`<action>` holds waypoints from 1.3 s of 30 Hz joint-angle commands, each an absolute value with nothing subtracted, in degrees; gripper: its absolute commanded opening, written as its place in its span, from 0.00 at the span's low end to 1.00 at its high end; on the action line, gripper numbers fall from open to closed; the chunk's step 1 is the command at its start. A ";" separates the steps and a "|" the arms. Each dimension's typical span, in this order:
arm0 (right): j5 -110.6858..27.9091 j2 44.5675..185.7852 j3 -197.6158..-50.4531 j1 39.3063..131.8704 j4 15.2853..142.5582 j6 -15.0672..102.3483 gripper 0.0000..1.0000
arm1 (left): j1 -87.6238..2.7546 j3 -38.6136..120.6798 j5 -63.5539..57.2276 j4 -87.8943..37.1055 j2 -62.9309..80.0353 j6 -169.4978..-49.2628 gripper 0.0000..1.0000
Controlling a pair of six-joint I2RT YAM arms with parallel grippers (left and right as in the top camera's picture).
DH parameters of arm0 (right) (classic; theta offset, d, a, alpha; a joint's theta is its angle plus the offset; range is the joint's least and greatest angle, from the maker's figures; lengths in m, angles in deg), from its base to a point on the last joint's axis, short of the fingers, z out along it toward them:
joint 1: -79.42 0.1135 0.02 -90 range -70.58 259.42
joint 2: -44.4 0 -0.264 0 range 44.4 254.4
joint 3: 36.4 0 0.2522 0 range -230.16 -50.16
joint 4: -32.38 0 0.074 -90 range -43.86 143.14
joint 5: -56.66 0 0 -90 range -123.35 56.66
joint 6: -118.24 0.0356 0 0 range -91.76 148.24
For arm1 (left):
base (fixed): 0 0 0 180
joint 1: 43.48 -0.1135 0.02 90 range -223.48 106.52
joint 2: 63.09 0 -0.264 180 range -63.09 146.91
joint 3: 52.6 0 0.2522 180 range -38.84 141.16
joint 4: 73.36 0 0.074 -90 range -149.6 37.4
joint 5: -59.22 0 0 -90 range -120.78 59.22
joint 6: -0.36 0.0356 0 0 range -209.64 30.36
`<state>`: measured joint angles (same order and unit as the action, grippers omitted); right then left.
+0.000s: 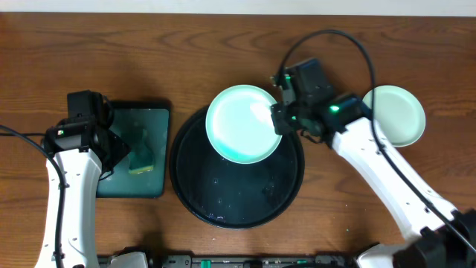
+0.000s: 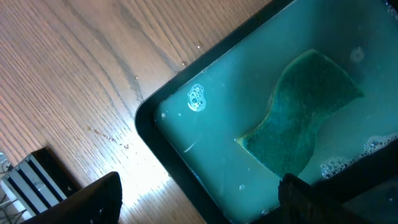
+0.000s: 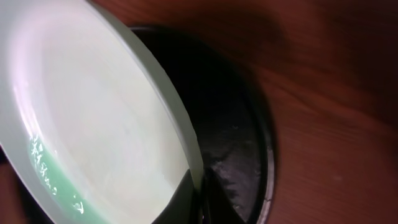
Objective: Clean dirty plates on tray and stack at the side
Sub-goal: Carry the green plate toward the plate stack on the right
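currently right gripper pinches pale mint-green round plate by its rim; second mint-green round plate lies to the right, nearer this arm.

In the overhead view, the mint plate at centre covers the upper part of the black tray, and where the right gripper meets its rim we cannot make out the jaws. The left gripper overlaps the green tray's left edge; the left arm and right arm run off the bottom edge. In the left wrist view we see that tray cut off at top and right, the fingers dark shapes clipped at the bottom. In the right wrist view the plate is blurred, cut off at left and top.
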<state>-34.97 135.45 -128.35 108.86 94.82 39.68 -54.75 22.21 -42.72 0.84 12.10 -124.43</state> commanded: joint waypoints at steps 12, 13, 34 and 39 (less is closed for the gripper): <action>19.56 140.76 -136.88 131.24 100.07 21.04 0.01 | -55.06 22.15 -42.81 1.06 11.60 -125.35 0.81; 22.29 140.76 -136.85 132.70 99.76 19.82 0.01 | -55.06 22.15 -42.81 1.06 11.60 -125.35 0.81; 51.54 140.76 -136.83 150.43 91.54 -2.91 0.01 | -55.06 22.15 -42.81 1.06 11.60 -125.35 0.81; 51.08 140.76 -136.83 151.10 91.50 -2.39 0.01 | -55.06 22.15 -42.81 1.06 11.60 -125.35 0.81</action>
<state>48.10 140.83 -135.41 150.41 91.65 -1.54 -54.75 22.21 -42.72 0.82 12.10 -124.43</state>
